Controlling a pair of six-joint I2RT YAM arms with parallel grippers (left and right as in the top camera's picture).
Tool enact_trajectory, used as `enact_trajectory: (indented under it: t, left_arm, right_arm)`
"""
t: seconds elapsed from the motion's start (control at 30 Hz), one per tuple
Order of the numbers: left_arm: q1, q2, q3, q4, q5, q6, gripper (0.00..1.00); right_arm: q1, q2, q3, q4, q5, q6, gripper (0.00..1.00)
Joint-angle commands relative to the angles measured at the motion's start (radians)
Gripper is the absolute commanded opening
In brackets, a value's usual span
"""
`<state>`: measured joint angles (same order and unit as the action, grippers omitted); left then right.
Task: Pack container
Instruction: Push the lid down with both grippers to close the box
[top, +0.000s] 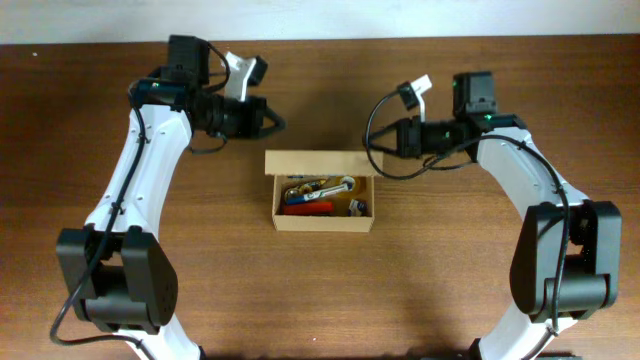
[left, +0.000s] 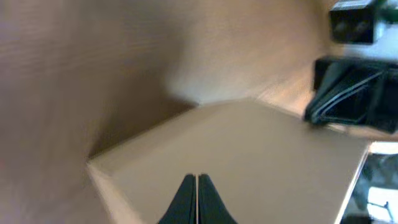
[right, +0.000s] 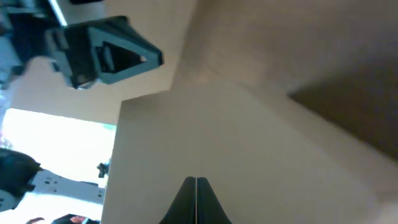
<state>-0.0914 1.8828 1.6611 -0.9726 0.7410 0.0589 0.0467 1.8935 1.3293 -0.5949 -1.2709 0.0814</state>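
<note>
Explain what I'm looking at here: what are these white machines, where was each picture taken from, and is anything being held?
Two white jointed robot arms stand at a brown wooden table. The overhead view looks straight down. Between the arms sits a small plain brown cardboard box, its flap lid standing open, with small mixed items inside, one red. The other two pictures come from cameras on each arm's wrist, both blurred and looking at the box's flap. The left claw and the right claw each show their dark fingertips pressed together, shut and holding nothing.
</note>
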Motion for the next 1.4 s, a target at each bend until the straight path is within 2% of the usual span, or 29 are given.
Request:
enact_trajectory:
  t: [0.0, 0.23, 0.43, 0.57, 0.7, 0.97, 1.13, 1.23, 1.37]
  left_arm:
    - [0.0, -0.027, 0.011, -0.056, -0.069, 0.115, 0.02]
    - [-0.001, -0.053, 0.011, -0.177, -0.068, 0.203, 0.02]
    - [-0.001, -0.103, 0.01, -0.25, -0.068, 0.298, 0.02]
    - [-0.01, -0.107, -0.002, -0.278, -0.069, 0.33, 0.02]
    - [-0.05, -0.107, -0.072, -0.251, -0.076, 0.337, 0.02]
    - [-0.092, -0.107, -0.251, -0.146, -0.105, 0.331, 0.02]
    - [-0.092, -0.107, -0.294, -0.117, -0.106, 0.328, 0.02]
    - [-0.092, -0.107, -0.327, -0.075, -0.106, 0.327, 0.02]
    - [-0.092, -0.107, -0.362, -0.037, -0.106, 0.312, 0.02]
  right_arm:
    - [0.006, -0.045, 0.006, -0.084, 0.067, -0.132, 0.04]
    - [0.006, -0.196, 0.006, -0.23, 0.293, -0.158, 0.04]
    - [0.026, -0.36, 0.006, -0.389, 0.459, -0.251, 0.04]
    - [0.09, -0.388, -0.023, -0.411, 0.48, -0.277, 0.04]
    - [0.144, -0.385, -0.103, -0.321, 0.482, -0.283, 0.04]
    - [0.15, -0.382, -0.27, -0.157, 0.483, -0.276, 0.04]
    - [0.15, -0.381, -0.372, -0.03, 0.483, -0.272, 0.04]
    - [0.15, -0.377, -0.429, 0.053, 0.502, -0.222, 0.04]
    - [0.15, -0.356, -0.46, 0.084, 0.505, -0.222, 0.04]
